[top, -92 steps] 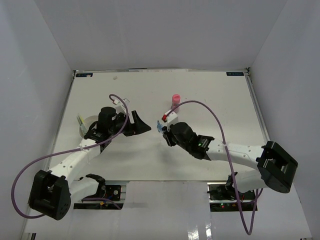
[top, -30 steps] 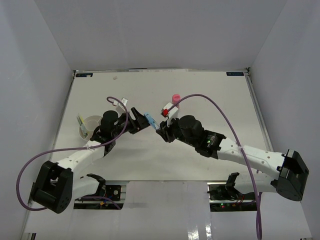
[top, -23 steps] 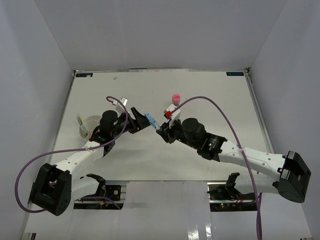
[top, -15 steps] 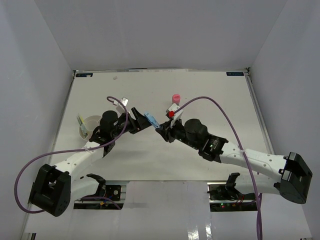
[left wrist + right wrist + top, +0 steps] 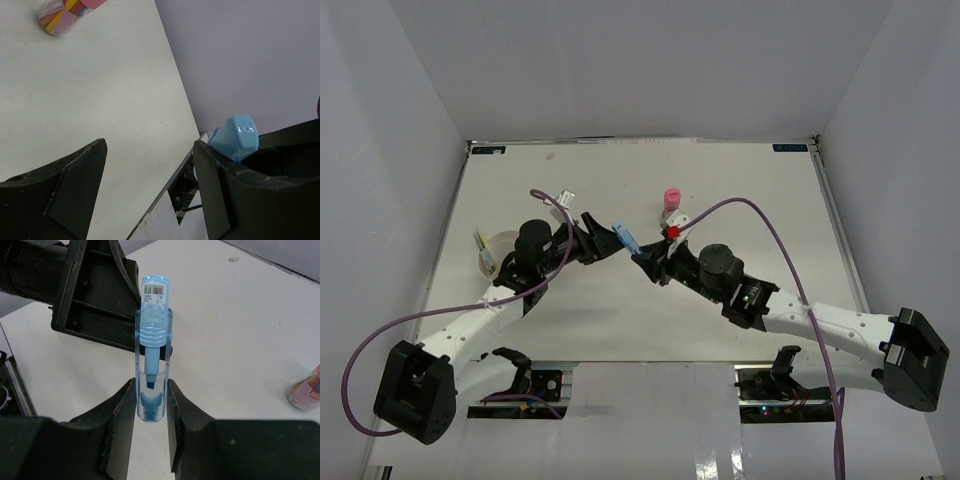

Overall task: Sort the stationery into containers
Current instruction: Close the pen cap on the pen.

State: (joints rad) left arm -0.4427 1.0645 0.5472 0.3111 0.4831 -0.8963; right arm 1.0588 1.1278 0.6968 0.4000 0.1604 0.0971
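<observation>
The right tool, clamped on the blue pen, has lifted it beside one finger of the wide-spread left tool; likely a handover toward the white bowl.

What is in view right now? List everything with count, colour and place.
blue pen: one, clear blue, upright in the right gripper, close to the left gripper.
pink cylinder: one, pink, on the table beyond the right gripper.
white cup: one, white, on the table's left side.
green highlighter: one, yellow-green, sticking out of the white cup.
table: one, white.
left gripper: one, black, open, empty.
right gripper: one, black, shut on the blue pen.
</observation>
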